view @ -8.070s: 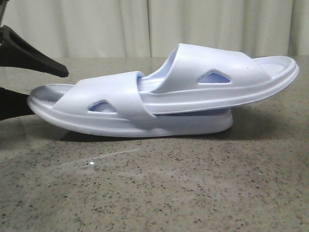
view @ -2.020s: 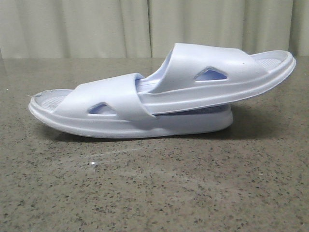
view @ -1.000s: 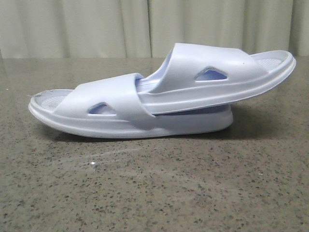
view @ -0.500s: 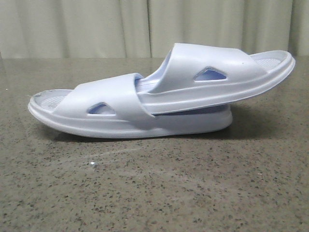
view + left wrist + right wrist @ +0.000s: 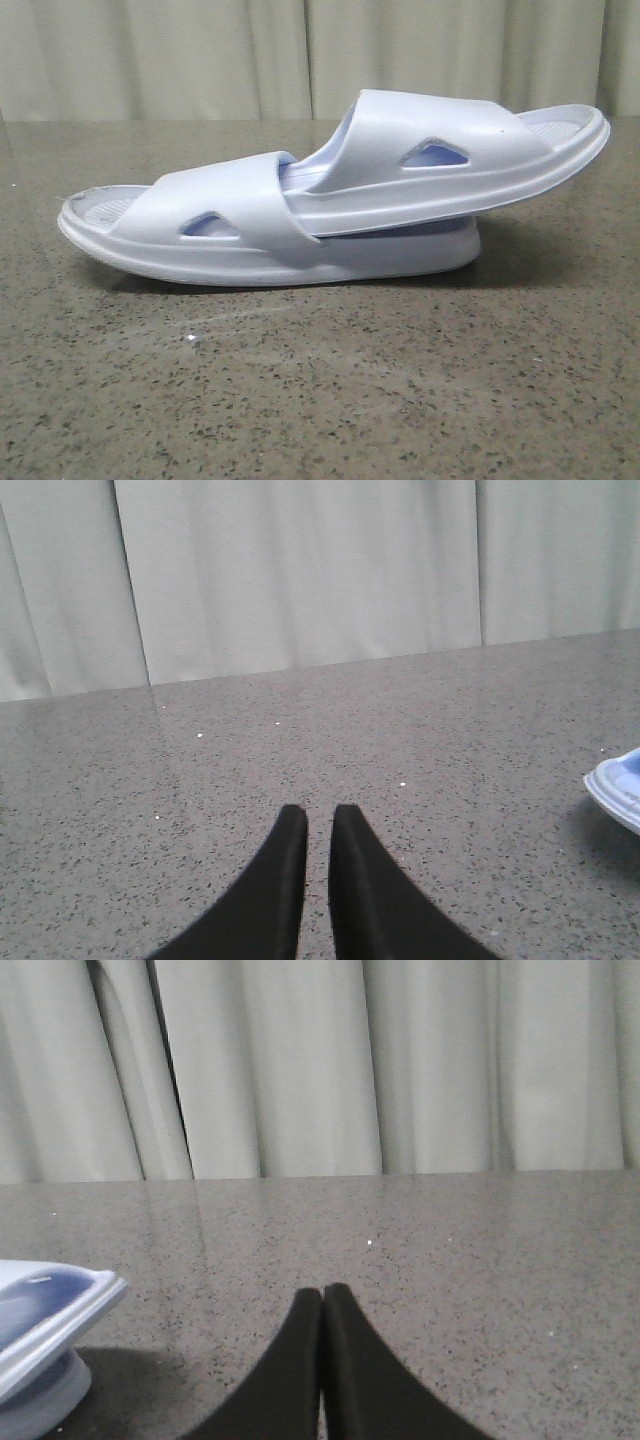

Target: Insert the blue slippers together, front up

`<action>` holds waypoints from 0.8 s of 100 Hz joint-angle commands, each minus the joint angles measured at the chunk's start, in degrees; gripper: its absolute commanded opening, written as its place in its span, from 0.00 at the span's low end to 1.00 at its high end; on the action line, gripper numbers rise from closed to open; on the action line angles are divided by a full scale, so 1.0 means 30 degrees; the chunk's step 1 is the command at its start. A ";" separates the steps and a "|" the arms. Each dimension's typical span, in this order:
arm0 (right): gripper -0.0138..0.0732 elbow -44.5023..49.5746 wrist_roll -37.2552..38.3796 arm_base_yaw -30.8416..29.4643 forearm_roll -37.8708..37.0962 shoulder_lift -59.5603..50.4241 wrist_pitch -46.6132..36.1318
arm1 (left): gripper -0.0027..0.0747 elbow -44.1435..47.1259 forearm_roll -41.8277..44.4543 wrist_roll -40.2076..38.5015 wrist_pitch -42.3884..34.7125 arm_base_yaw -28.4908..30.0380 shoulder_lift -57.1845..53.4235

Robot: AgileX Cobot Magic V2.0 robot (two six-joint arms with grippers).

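Note:
The blue slippers lie on their soles in the middle of the table, side-on in the front view. The lower slipper [image 5: 230, 215] rests on the table. The upper slipper [image 5: 450, 150] has its heel pushed under the lower one's strap, and its other end juts up to the right. Neither gripper shows in the front view. My left gripper [image 5: 319, 815] hovers over bare table, fingers almost together with a thin slit and nothing between them; a slipper tip [image 5: 618, 788] shows at the view's edge. My right gripper [image 5: 322, 1292] is shut and empty, well apart from a slipper end [image 5: 45, 1325].
The speckled grey stone table [image 5: 320, 390] stretches around the slippers. Pale curtains [image 5: 200, 55] hang behind its far edge.
The black left gripper, which stood open at the lower slipper's left end 8 s ago, has left the front view. The nested slippers have stayed almost still over the last 2 s.

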 commanded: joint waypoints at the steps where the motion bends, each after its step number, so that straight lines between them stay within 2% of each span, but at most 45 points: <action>1: 0.04 0.0125 0.0384 -0.0119 -0.0376 -0.0325 -0.1417 | 0.06 0.0169 -0.0128 -0.0188 -0.1544 -0.0014 -0.0568; 36: 0.04 0.2318 0.0938 -0.0119 -0.0388 -0.1326 -0.2321 | 0.06 0.0169 -0.0128 -0.0188 -0.1544 -0.0014 -0.0568; 80: 0.04 0.2318 0.0938 -0.0119 -0.0651 -0.1326 -0.1866 | 0.06 0.0169 -0.0128 -0.0188 -0.1544 -0.0014 -0.0568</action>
